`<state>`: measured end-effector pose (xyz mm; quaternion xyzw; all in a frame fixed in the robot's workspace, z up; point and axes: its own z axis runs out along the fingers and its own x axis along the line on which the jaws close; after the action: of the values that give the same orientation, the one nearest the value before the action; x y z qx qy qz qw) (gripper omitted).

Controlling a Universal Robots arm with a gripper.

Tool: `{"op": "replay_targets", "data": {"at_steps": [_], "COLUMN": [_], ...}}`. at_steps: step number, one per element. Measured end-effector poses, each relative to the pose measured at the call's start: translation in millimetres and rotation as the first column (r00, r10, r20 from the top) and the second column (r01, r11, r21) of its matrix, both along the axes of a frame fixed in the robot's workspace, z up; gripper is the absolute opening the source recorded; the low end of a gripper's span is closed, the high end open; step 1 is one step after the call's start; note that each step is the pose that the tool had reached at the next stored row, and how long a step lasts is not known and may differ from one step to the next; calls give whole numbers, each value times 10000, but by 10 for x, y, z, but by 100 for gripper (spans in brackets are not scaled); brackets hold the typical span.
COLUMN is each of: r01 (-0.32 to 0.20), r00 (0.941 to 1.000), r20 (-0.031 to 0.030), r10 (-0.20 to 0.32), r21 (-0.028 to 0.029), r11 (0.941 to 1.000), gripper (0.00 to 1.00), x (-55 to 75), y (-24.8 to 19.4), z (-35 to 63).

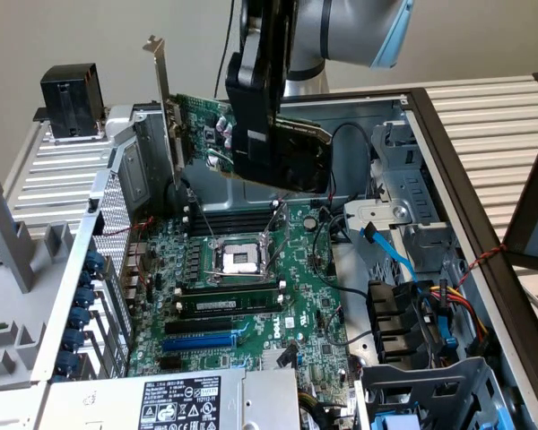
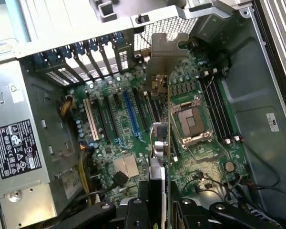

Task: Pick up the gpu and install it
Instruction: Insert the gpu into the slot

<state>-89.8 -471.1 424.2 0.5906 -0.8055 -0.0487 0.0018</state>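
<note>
Clamping the graphics card (image 1: 197, 116) between its fingers, the hand (image 1: 251, 172) holds it in the air over the motherboard (image 1: 251, 300) inside the open computer case (image 1: 359, 112). In the exterior view the card sits at 12 o'clock of the processor socket (image 1: 236, 260), with its metal bracket (image 1: 159, 81) at its 9 o'clock end.

The open computer case (image 1: 435, 125) lay on the bench (image 1: 502, 116), with the motherboard (image 1: 251, 305) flat on its floor. The graphics card (image 1: 202, 125) hung clamped in the jaws above the motherboard's far edge, its bracket toward the exterior view's left. The processor socket (image 1: 236, 260) sat mid-board, with a memory stick (image 1: 229, 306) just in front of it. The power supply (image 1: 179, 403) lay along the case's near edge, and a drive cage (image 1: 430, 390) stood in the near corner at the exterior view's right.
</note>
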Motion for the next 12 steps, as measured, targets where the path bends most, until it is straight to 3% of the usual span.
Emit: {"op": "replay_targets", "data": {"at_steps": [3,7,8,9,12], "r01": [-342,-809,-857,-916,-1038], "r00": [9994,9967,9963,9957,9944], "r20": [4,79,109,153,198], "r10": [342,809,857,916,1038], "r21": [0,-7,-8,-12,-21], "r11": [9994,9967,9963,9958,9946], "gripper": [27,27,27,27,27], "x": [-13,-15,-19,-29,-60], "y": [3,40,61,116,206], "z": [-8,-61,-76,-107,-162]}}
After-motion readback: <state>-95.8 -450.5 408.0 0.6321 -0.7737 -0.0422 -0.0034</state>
